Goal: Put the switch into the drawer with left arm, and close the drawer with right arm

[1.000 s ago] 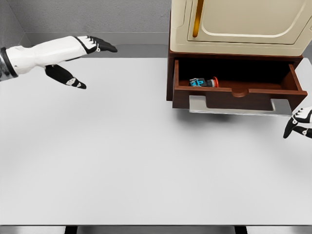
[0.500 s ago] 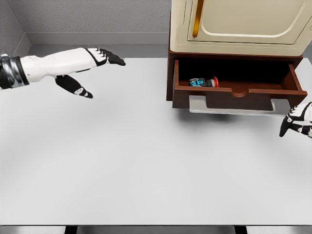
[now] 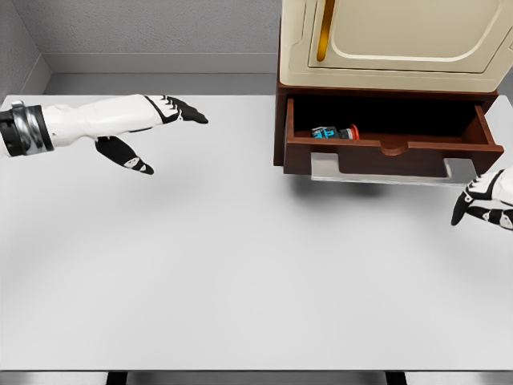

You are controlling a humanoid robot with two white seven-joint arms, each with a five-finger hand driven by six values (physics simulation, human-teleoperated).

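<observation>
Switch (image 3: 334, 133) lies inside the open drawer (image 3: 393, 151), at 1 o'clock. Left hand (image 3: 152, 120) empty, fingers spread. Right hand (image 3: 483, 200) at 3 o'clock, fingers loosely curled, empty. We press the drawer handle at its right end.

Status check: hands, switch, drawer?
Left robot hand open, empty, over the table's left. Right robot hand at right edge, below the drawer front, touching the handle's right end. Switch inside drawer; drawer open. Nothing blocking.
</observation>
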